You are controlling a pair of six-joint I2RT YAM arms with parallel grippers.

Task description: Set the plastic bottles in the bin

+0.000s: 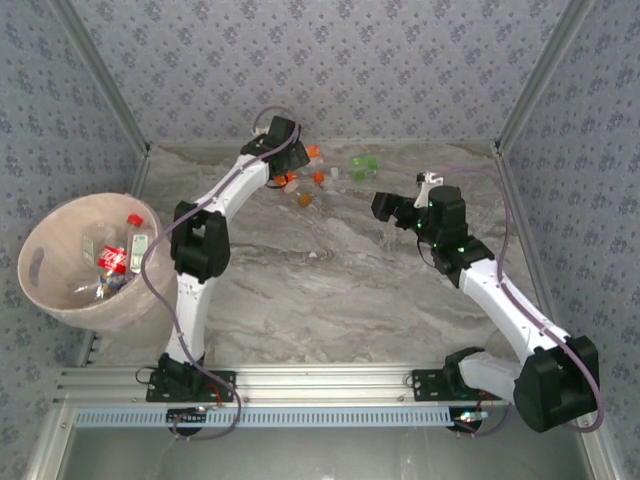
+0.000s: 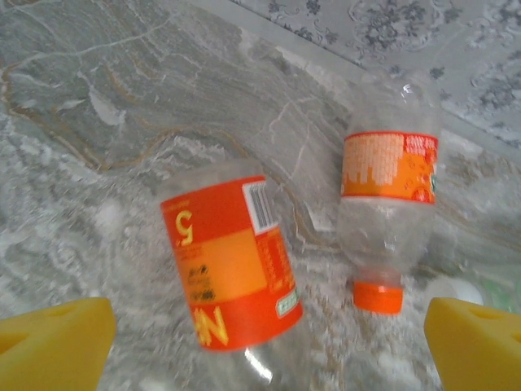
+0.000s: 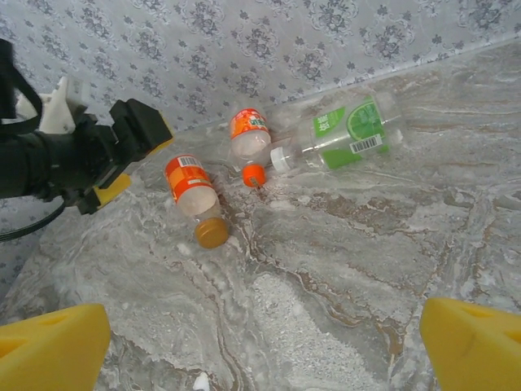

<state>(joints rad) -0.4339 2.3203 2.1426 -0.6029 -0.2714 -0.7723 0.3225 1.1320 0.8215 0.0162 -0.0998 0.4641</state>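
**MARBLE TABLE: LOOSE BOTTLES AT 12 O'CLOCK, BIN AT 9 O'CLOCK**

The grey marbled table [image 1: 330, 290] is enclosed by walls [image 1: 330, 60] in patterned wallpaper.

In the top view, the bin [image 1: 40, 262] is round and pale pink, with a slot hole in its wall. It stands at the table's 9 o'clock side and holds several bottles [image 1: 115, 258], one red-capped. The loose bottles [image 1: 310, 185] lie clustered at the 12 o'clock edge. They have clear bodies with orange or green labels.

The left gripper [image 1: 296, 158] hangs over the cluster's 9 o'clock end, jaws spread wide and empty. The right gripper [image 1: 382, 207] sits at the cluster's 4 o'clock, also spread and holding nothing.

The left wrist view resolves detail that is too small in the top view. A barcode bottle [image 2: 232, 265] lies between the yellow fingertips [image 2: 57, 342], untouched. Beside it at 2 o'clock is a dented bottle [image 2: 389, 220], its orange cap [image 2: 378, 296] pointing to 6 o'clock.

The right wrist view adds a green-label bottle [image 3: 342, 134] with a white cap at 1 o'clock. It also shows a gold-capped bottle [image 3: 194, 195] near centre.
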